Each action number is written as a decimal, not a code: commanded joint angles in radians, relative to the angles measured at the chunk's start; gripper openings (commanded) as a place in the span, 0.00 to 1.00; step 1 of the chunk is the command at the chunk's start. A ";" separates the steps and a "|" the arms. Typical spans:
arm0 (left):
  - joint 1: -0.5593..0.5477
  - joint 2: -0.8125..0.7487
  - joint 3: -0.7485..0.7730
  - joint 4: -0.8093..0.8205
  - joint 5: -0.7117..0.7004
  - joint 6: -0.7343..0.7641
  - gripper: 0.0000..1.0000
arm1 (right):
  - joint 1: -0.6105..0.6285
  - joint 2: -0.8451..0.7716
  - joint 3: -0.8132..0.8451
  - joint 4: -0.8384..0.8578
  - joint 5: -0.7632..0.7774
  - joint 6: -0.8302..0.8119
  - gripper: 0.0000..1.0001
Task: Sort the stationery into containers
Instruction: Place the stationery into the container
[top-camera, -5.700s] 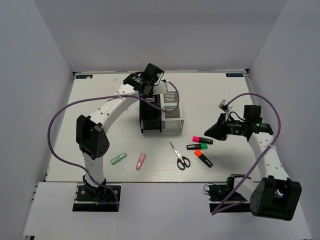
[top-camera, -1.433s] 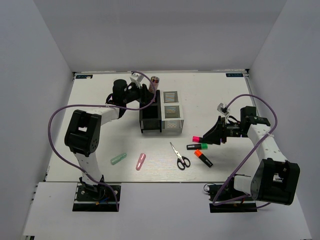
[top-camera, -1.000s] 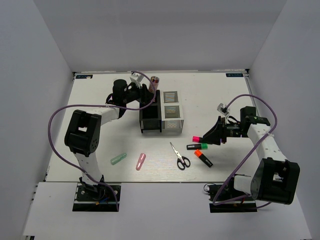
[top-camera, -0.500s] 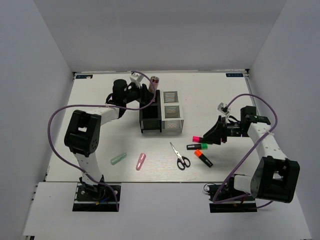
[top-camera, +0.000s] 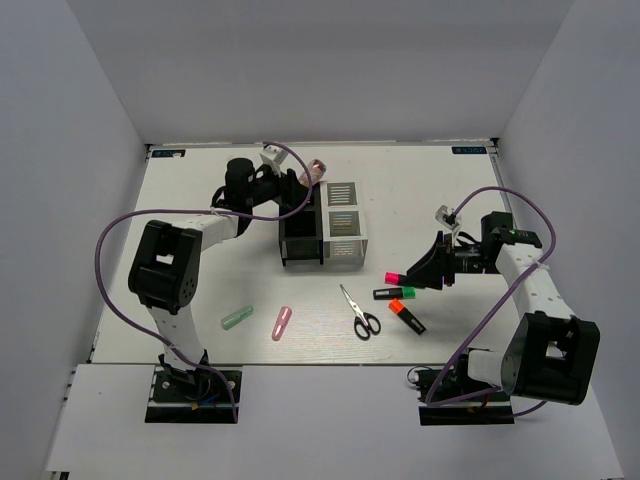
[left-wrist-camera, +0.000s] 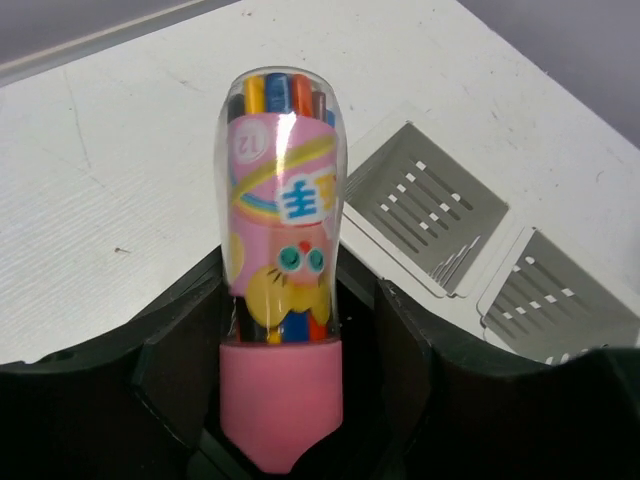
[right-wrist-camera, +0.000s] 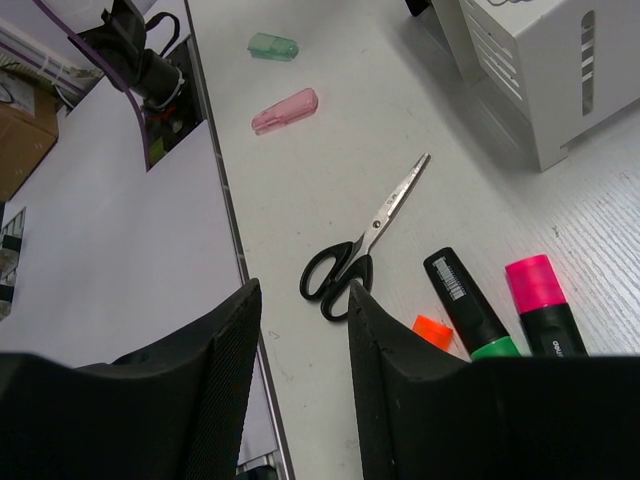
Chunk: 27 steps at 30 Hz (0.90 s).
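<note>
Two extended arms (top-camera: 200, 228) (top-camera: 530, 290), left end effector (left-wrist-camera: 285, 335) spread around clear tube (left-wrist-camera: 285, 190), right end effector (right-wrist-camera: 303, 300) spread.

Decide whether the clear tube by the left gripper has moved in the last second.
Yes. In the top view the clear tube has tipped to the right, its top now leaning toward the white organiser, which has not shifted.

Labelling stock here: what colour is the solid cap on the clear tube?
The cap is pink, best seen in the left wrist view.
</note>
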 joint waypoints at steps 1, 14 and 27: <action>0.002 -0.036 0.007 -0.051 0.011 0.008 0.72 | -0.007 0.010 0.037 -0.023 -0.037 -0.032 0.44; 0.000 -0.069 -0.003 -0.028 -0.002 -0.005 0.72 | -0.012 0.009 0.041 -0.037 -0.040 -0.039 0.45; -0.001 -0.497 0.128 -0.632 -0.083 -0.067 0.06 | -0.050 -0.033 0.049 0.183 -0.046 0.309 0.90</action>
